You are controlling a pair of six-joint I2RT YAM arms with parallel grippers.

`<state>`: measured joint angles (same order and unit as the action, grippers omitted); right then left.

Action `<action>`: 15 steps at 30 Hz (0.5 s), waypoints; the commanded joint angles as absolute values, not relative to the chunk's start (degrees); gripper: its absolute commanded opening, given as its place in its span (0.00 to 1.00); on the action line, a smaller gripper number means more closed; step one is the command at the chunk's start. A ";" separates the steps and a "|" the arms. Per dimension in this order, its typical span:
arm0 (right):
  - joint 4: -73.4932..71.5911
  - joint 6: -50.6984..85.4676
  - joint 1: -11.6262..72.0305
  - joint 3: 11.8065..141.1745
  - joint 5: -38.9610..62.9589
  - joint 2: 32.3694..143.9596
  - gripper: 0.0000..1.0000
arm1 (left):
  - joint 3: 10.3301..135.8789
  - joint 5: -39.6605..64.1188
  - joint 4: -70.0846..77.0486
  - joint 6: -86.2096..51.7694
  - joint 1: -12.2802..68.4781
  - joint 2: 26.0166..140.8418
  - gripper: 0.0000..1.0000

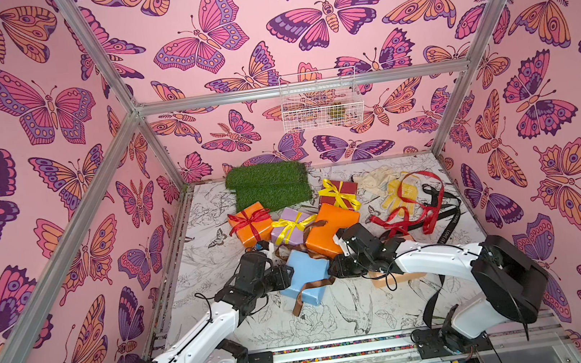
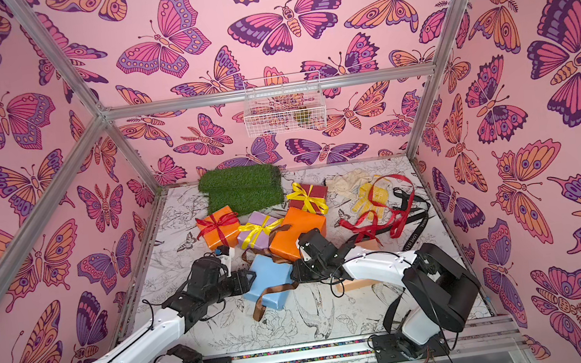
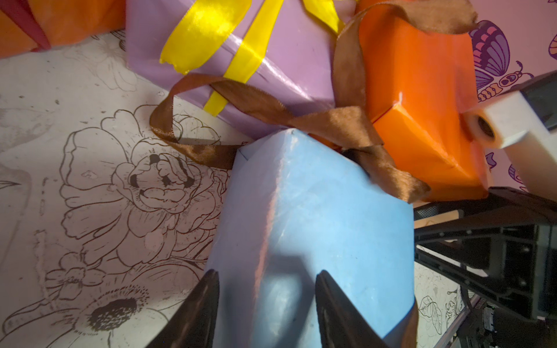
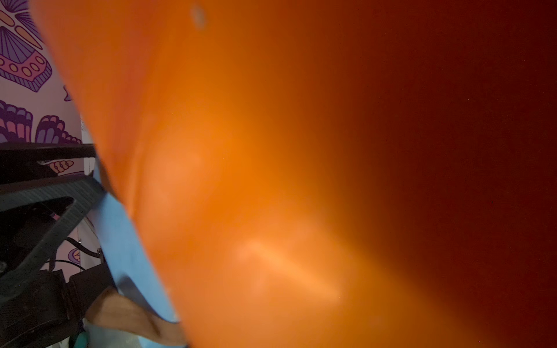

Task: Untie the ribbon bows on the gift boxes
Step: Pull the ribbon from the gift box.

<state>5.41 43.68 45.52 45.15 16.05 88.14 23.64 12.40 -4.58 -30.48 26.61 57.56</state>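
A pale blue gift box [image 1: 306, 274] lies in the middle, with a loose brown ribbon [image 1: 312, 287] trailing across it. My left gripper [image 3: 266, 280] is part open at its near edge, one black finger on each side. My right gripper [image 1: 334, 270] is at the box's other edge, by the ribbon. A bare orange box [image 4: 271, 150] fills the right wrist view and hides its jaws. Behind are a lilac box [image 1: 289, 229] with a tied yellow bow, an orange box [image 1: 249, 223] with a red bow, and a dark red box [image 1: 339, 193] with a yellow bow.
A peach box [image 1: 382, 282] lies under my right arm. Loose red ribbon [image 1: 420, 208] and black ribbon [image 1: 448, 219] lie tangled at the right by a yellow glove [image 1: 396, 192]. A green turf mat [image 1: 267, 189] sits at the back. A wire basket [image 1: 321, 103] hangs on the wall.
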 commanded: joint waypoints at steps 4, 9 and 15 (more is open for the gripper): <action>8.29 45.18 45.52 43.08 13.82 88.07 0.37 | 24.60 11.95 -5.04 -29.84 26.81 58.01 0.54; 10.40 45.05 45.53 41.40 11.93 86.05 0.35 | 25.04 12.04 -5.04 -29.93 26.81 59.13 0.54; 3.96 49.19 45.70 37.48 14.64 87.16 0.37 | 25.64 12.65 -5.08 -29.97 26.89 60.03 0.54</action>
